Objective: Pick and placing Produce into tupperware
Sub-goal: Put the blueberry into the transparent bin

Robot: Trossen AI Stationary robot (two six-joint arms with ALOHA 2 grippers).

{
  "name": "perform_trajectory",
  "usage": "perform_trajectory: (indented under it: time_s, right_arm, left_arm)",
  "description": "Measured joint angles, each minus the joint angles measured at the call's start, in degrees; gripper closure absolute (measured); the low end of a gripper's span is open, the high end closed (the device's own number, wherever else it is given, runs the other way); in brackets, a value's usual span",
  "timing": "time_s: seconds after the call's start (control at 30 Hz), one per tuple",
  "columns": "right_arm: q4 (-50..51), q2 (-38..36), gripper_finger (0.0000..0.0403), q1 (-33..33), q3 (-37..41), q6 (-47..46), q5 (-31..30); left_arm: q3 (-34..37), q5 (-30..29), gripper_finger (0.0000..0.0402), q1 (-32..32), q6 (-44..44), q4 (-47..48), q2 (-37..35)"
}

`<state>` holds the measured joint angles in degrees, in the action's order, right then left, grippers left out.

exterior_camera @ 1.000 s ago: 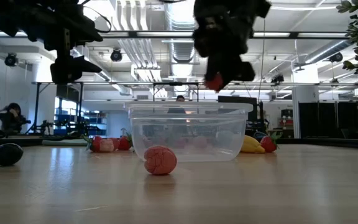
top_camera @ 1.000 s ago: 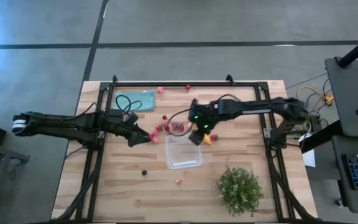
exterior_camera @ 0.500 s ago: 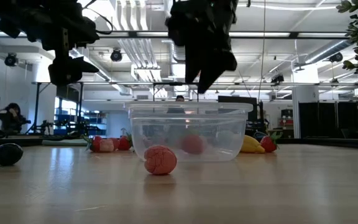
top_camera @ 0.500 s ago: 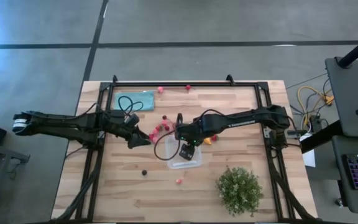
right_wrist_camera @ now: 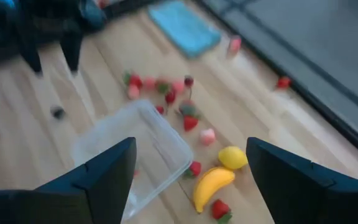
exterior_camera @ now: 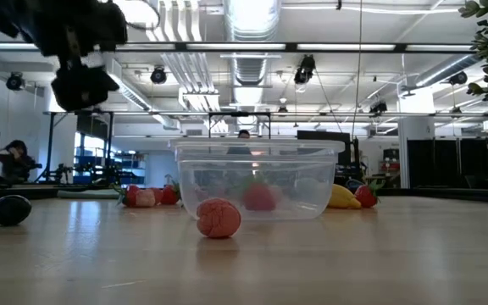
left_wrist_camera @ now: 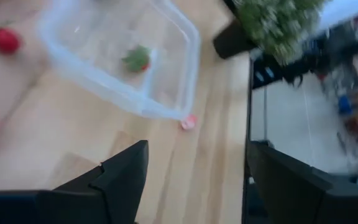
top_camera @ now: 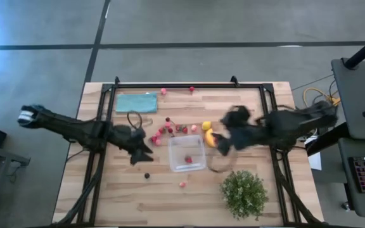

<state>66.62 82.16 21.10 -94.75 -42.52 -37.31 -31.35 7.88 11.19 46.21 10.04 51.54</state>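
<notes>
A: Which claw sits nearer the loose produce?

B: The left claw [top_camera: 139, 154]. It hangs above the table [top_camera: 170, 196] just beside the tupperware [top_camera: 187, 154], on the far side from the right arm, fingers spread wide and empty. The cluster of red and pink berries [top_camera: 165, 130] lies close by, a little further back on the table from it, and a dark berry [top_camera: 147, 175] lies nearer the front edge.

A: And the right claw?

B: The right claw [top_camera: 224, 143] is on the opposite side of the tupperware, wide too, holding nothing (the high view blurs it). The toy banana [right_wrist_camera: 213, 186] and lemon [right_wrist_camera: 232, 157] lie between it and the box, the banana's long axis running roughly front to back.

A: What's inside the tupperware?

B: One strawberry [top_camera: 188, 159], resting on the floor. A pink raspberry [exterior_camera: 219, 218] lies outside, in front of the box, and the green bush [top_camera: 243, 193] stands apart.
</notes>
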Motion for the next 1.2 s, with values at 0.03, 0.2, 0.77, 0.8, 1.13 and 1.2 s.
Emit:
perform_trajectory:
  time_s: [0.03,0.2,0.77,0.8,1.13,1.2]
  right_arm:
    - [0.7,-1.9,0.0106,1.9,0.6,-2.1,-2.0]
    - [1.1,-8.0,0.0104,10.2,5.4,-10.2,-8.0]
    - [1.4,-9.6,0.0103,12.7,19.5,-20.5,-12.5]
    - [1.5,-10.1,0.0103,12.6,20.0,-21.3,-12.7]
    - [2.4,-13.9,0.0104,12.5,22.6,-27.5,-16.3]
    - [2.4,-14.2,0.0104,12.3,23.0,-28.2,-16.8]
  left_arm:
    - [-1.0,-1.7,0.0156,2.9,-1.7,0.0,1.2]
    - [-6.4,-7.7,0.0184,15.9,-2.8,-0.3,8.5]
    - [-18.8,-14.9,0.0201,25.9,3.0,31.3,28.8]
    - [-18.9,-15.7,0.0201,25.9,1.2,30.8,29.1]
    - [-18.8,-18.1,0.0201,25.9,-12.3,27.5,35.1]
    - [-18.8,-19.5,0.0201,25.8,-12.2,27.6,36.3]
